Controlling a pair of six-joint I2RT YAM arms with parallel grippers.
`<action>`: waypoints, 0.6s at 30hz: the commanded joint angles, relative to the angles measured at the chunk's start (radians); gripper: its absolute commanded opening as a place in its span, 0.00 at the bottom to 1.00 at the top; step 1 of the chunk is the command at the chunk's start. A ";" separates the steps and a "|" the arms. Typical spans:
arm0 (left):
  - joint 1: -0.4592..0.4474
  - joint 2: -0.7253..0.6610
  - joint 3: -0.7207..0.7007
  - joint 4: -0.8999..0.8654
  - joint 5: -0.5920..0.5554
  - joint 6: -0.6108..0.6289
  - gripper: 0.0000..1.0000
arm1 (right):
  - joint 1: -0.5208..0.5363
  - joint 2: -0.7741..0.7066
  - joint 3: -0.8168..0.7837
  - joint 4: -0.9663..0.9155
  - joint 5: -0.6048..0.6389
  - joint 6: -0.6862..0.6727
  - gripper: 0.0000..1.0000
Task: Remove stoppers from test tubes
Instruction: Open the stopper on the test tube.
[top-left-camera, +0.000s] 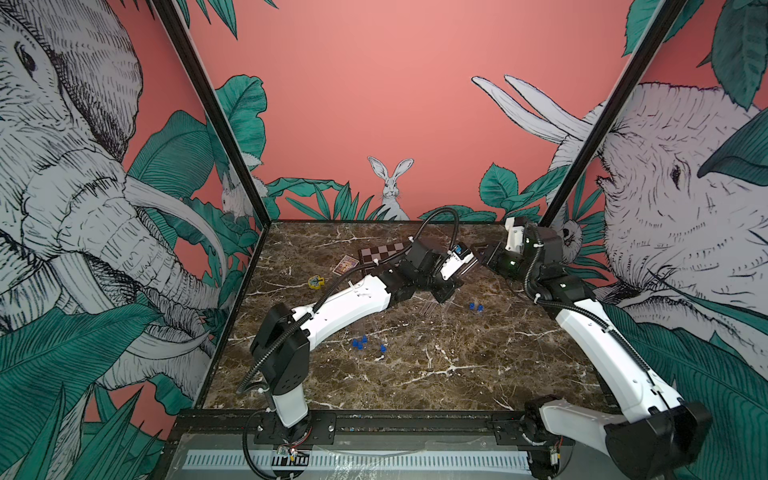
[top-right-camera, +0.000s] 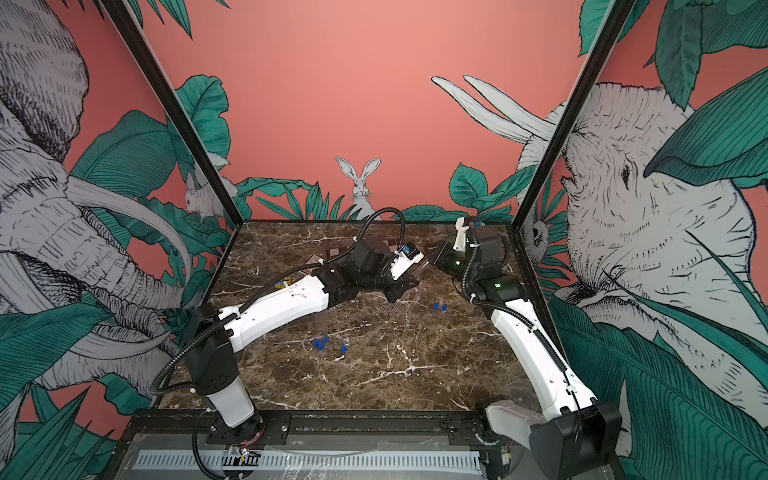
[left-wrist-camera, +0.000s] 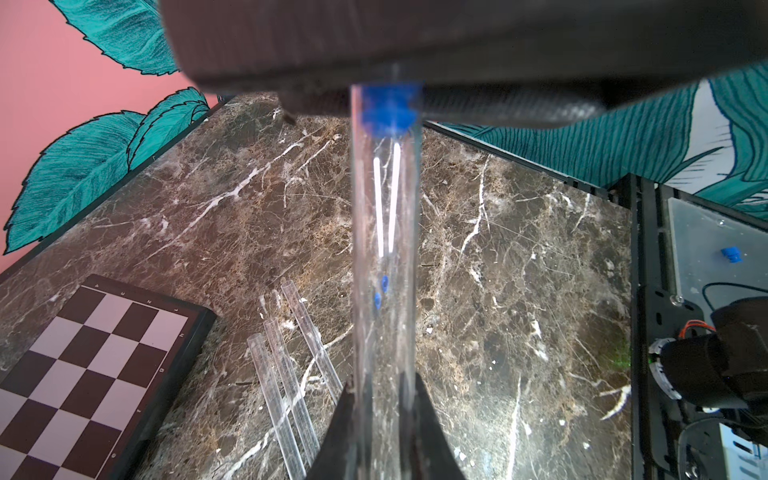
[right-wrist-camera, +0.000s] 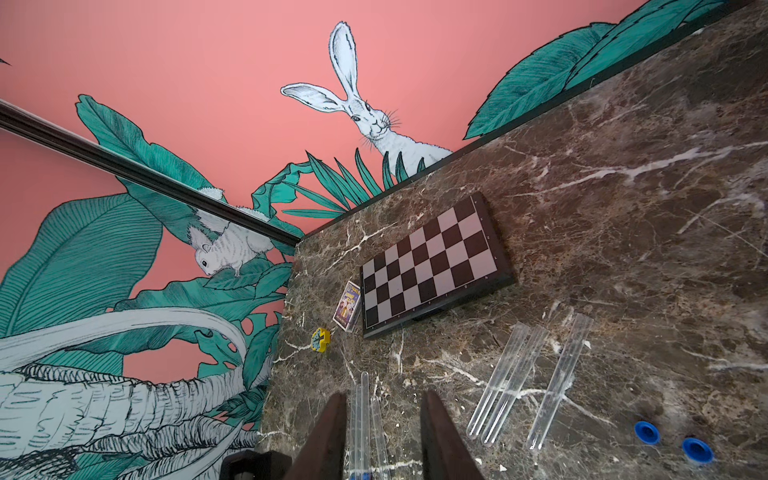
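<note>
Left hand is clamped on a clear test tube, which runs from its fingers out to a blue stopper plugging the far end. The right hand faces it with its jaws apart, and its own wrist view shows nothing held between them. In the left wrist view its dark, blurred body sits right at the stopper, though I cannot tell whether a finger touches the plug. In both top views the 2 hands meet right of centre, over the upper part of the desk and raised off its surface, close to the chessboard. The step in hand looks like pinching the stopper to pull it out. To do it well, the right hand should centre its jaws on the wide head of the plug, not on the tube's rim, and close squarely before any pull. It should then draw straight along the tube's length, perhaps with a slight twist, while the left hand grips firmly so the slick tube neither slides nor levers sideways. 3 open tubes and 2 loose stoppers lie on the desk right of centre, so the job seems partly done. A cluster of blue stoppers at lower centre appears to sit in tubes not yet opened.
</note>
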 joint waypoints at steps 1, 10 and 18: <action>-0.007 -0.012 0.012 -0.001 0.009 -0.023 0.00 | 0.004 -0.016 -0.006 0.057 0.039 0.016 0.29; -0.010 -0.014 0.005 0.017 0.021 -0.039 0.00 | 0.004 -0.008 -0.022 0.086 0.050 0.036 0.23; -0.012 -0.012 0.006 0.011 0.020 -0.036 0.00 | 0.005 -0.007 -0.022 0.096 0.053 0.039 0.15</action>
